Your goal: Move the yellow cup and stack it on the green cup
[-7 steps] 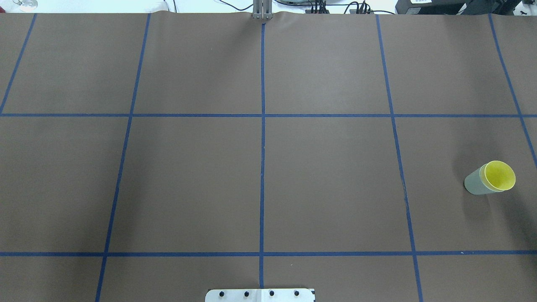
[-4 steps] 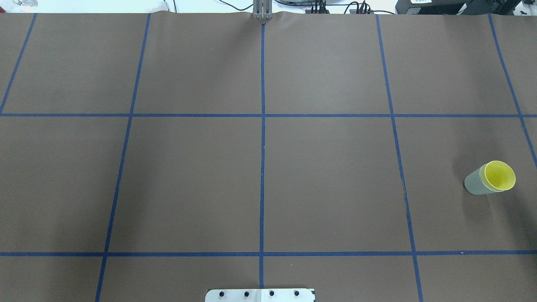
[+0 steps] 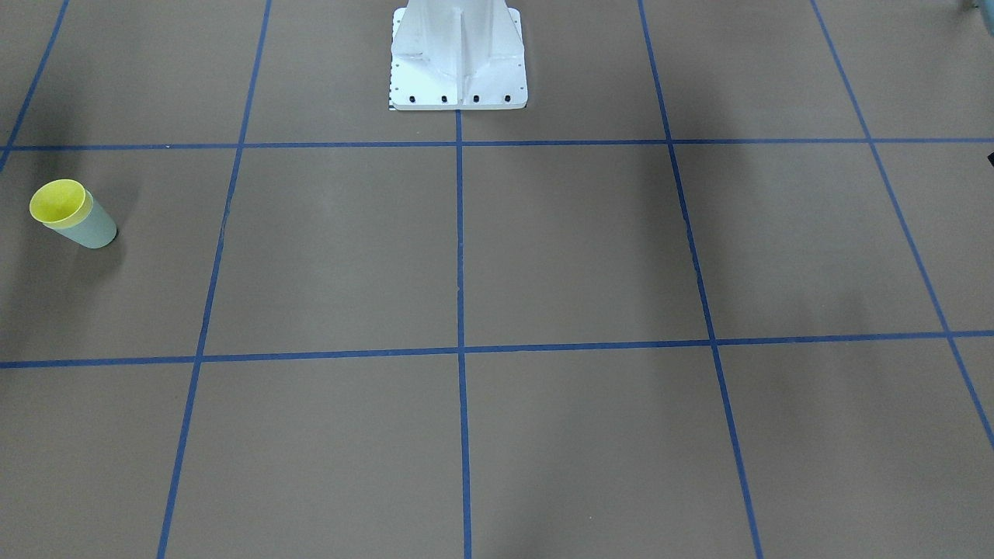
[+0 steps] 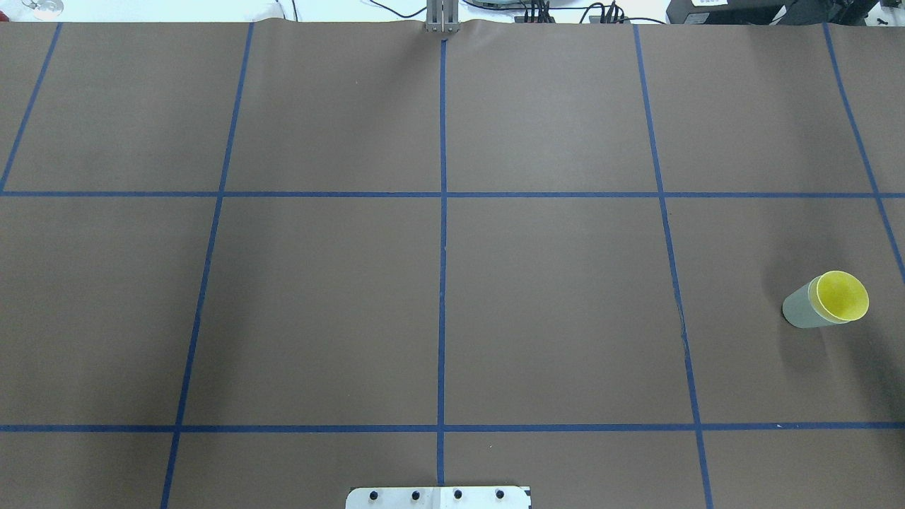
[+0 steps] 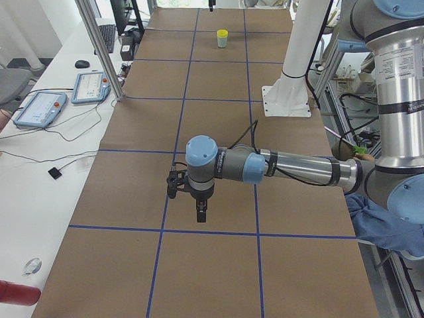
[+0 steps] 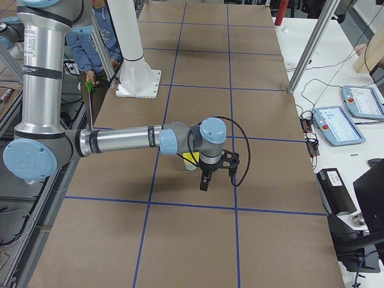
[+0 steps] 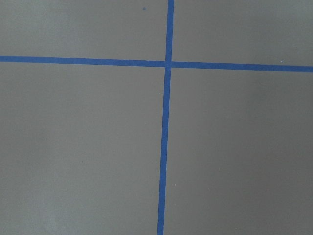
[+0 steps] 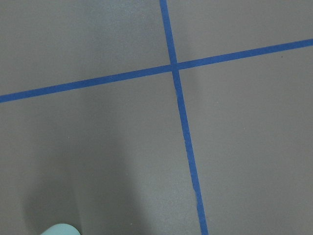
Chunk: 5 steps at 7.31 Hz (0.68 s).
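While yellow cup (image 4: 841, 297) sits in green cup (image 4: 797, 311), left end effector (image 5: 201, 214) and right end effector (image 6: 204, 184) spacing is unclear

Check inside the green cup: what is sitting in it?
The yellow cup is nested inside the green cup; its rim and inner wall show. Its outer wall and base are covered by the green cup, so how deep it sits cannot be seen.
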Motion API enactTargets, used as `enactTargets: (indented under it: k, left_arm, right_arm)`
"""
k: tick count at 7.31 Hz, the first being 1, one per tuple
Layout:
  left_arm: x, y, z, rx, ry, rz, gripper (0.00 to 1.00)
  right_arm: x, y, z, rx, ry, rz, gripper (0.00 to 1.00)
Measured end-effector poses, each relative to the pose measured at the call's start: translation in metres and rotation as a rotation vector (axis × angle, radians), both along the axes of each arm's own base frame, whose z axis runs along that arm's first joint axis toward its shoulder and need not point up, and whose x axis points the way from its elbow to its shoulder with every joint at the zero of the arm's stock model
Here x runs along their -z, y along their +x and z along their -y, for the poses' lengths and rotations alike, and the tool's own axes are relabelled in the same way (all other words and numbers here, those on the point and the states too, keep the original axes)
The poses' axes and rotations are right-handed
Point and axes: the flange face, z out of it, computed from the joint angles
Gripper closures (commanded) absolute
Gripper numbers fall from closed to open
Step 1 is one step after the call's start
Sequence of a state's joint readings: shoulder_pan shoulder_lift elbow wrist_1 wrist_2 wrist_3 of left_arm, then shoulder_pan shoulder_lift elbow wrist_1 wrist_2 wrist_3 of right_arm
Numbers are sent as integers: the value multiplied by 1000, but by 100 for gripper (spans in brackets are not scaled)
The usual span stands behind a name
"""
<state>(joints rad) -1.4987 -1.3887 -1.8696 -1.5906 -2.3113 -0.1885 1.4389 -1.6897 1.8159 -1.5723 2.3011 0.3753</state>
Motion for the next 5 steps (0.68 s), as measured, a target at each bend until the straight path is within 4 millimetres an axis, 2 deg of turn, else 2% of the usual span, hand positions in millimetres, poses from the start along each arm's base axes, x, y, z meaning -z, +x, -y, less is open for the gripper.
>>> enactTargets:
  k: [5]
  left_arm:
    - [-2,0,0,0,-3,0,0]
  right_arm:
    - [1,0,-2,0,0,4,0]
